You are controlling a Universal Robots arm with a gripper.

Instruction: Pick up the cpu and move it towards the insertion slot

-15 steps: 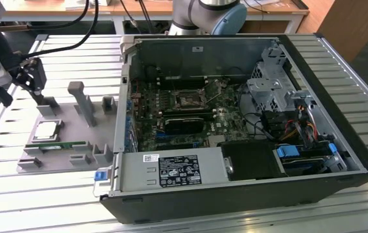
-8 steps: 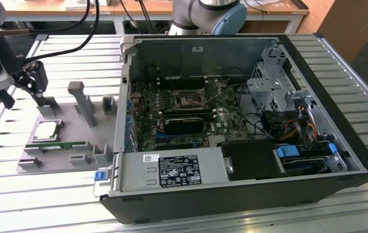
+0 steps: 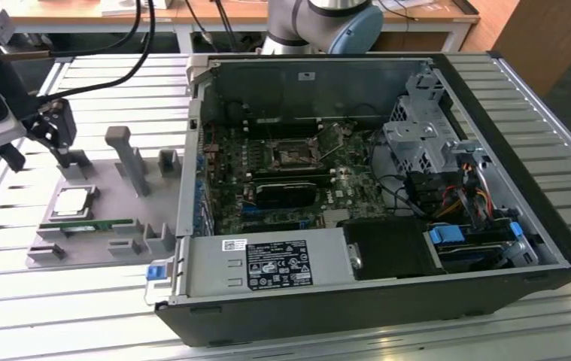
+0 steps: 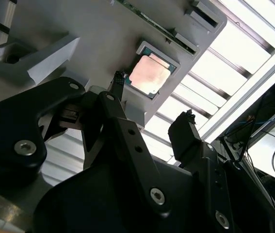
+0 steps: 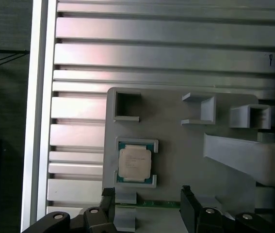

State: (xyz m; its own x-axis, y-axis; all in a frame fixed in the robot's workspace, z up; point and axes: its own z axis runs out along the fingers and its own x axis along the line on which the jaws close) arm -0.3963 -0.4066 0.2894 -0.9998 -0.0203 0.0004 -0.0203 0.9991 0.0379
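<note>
So the hand point(image 5: 147, 191) hovers over the cpu point(image 5: 135, 162) with its fingers apart, gripping nothing (chip's sitting in its grey holder point(image 5: 176, 155)). The insertion slot point(image 3: 293, 156) is well apart.

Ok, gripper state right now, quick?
Gripper: open, holding nothing; the cpu lies in its seat on the grey tray.

The slatted table point(image 3: 54, 308) bears a grey tray point(image 3: 114, 203) and a computer case point(image 3: 365, 308).
</note>
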